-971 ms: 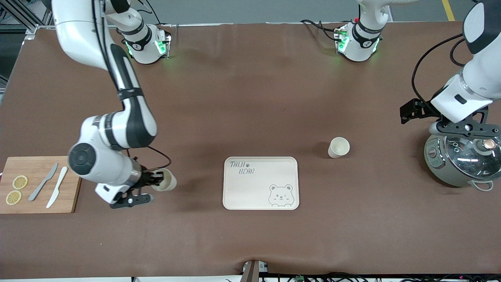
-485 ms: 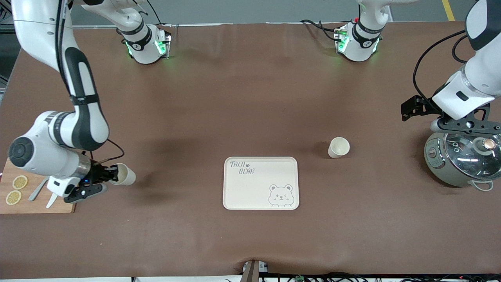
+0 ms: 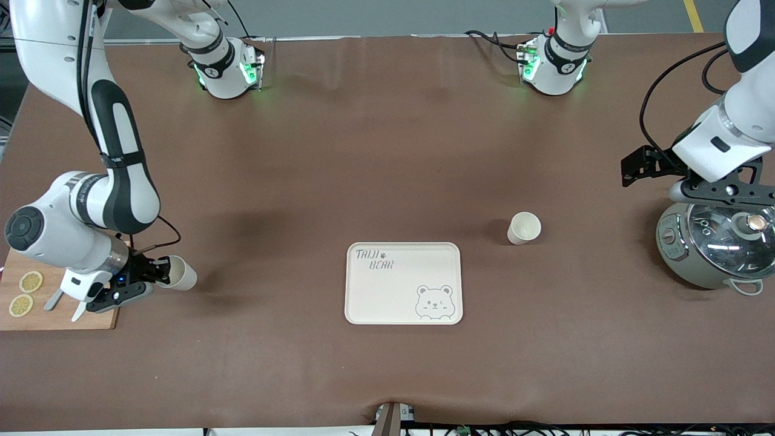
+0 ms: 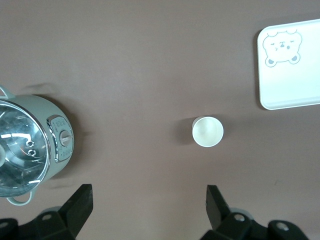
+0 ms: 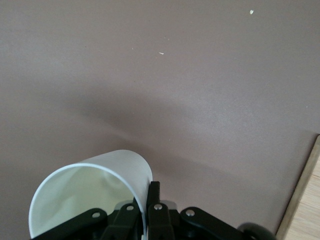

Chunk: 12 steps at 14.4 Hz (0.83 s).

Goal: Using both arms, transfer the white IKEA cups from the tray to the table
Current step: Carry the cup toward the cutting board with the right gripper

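My right gripper (image 3: 162,271) is shut on the rim of a white IKEA cup (image 3: 180,274), which it holds tilted over the table beside the wooden board; the cup is at the lower left of the right wrist view (image 5: 95,192). The second white cup (image 3: 524,227) stands upright on the table, toward the left arm's end of the bear-printed tray (image 3: 403,283) and a little farther from the front camera. It also shows in the left wrist view (image 4: 207,131). My left gripper (image 4: 149,210) is open and empty, up over the table by the grey-green pot (image 3: 714,249).
A wooden cutting board (image 3: 36,306) with lemon slices and two knives lies at the right arm's end. The grey-green pot with a glass lid stands at the left arm's end, also in the left wrist view (image 4: 31,145).
My right gripper has carried its cup away from the tray toward the cutting board. My left arm has lifted slightly above the pot.
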Motion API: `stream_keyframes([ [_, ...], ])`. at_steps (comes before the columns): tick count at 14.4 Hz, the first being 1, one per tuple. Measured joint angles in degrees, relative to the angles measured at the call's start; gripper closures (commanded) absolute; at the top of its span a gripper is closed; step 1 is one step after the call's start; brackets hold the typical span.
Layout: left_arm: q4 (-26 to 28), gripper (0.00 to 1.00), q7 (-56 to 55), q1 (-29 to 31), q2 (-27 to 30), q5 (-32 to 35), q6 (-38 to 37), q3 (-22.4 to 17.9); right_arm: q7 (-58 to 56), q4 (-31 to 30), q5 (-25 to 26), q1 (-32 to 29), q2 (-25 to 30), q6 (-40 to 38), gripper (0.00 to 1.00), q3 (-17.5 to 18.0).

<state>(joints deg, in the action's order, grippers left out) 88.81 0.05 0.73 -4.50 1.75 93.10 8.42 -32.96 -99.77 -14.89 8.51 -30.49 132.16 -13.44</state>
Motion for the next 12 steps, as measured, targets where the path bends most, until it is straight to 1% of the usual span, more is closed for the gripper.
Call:
stream_keyframes([
  [5, -0.3, 0.00, -0.4, -0.7, 1.9, -0.1, -0.5, 0.1, -0.1, -2.1, 0.0, 0.1, 0.0, 3.3, 1.00, 0.3],
  [8, -0.3, 0.00, -1.1, -1.0, 3.2, -0.1, -2.3, 0.2, -0.1, -4.1, 0.0, 0.3, -0.2, 7.1, 1.00, 0.6],
  [12, -0.2, 0.00, -1.3, -1.1, 3.5, -0.1, -2.5, 0.1, -0.3, -5.5, 0.0, 0.3, -0.3, 9.6, 1.00, 0.7],
])
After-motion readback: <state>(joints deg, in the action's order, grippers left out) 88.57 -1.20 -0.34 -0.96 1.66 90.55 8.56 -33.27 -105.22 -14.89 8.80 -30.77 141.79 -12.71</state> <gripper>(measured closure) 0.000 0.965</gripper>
